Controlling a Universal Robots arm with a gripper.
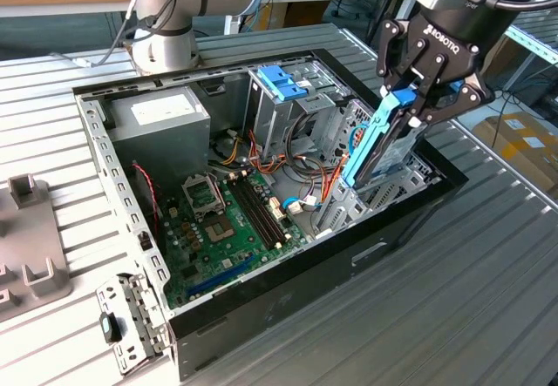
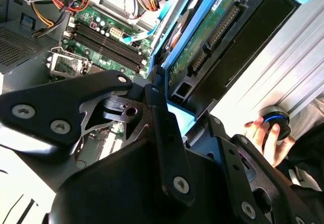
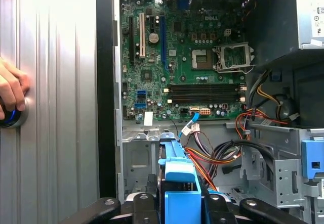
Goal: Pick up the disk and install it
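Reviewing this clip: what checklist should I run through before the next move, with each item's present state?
1. Disk clamped in gripper: ok.
2. Disk seated in its bay: not ok; it stands tilted, lower end inside the case.
3. Cables clear of the bay: cannot tell.
4. Hand outside the case: ok; it rests on a round button on the table.
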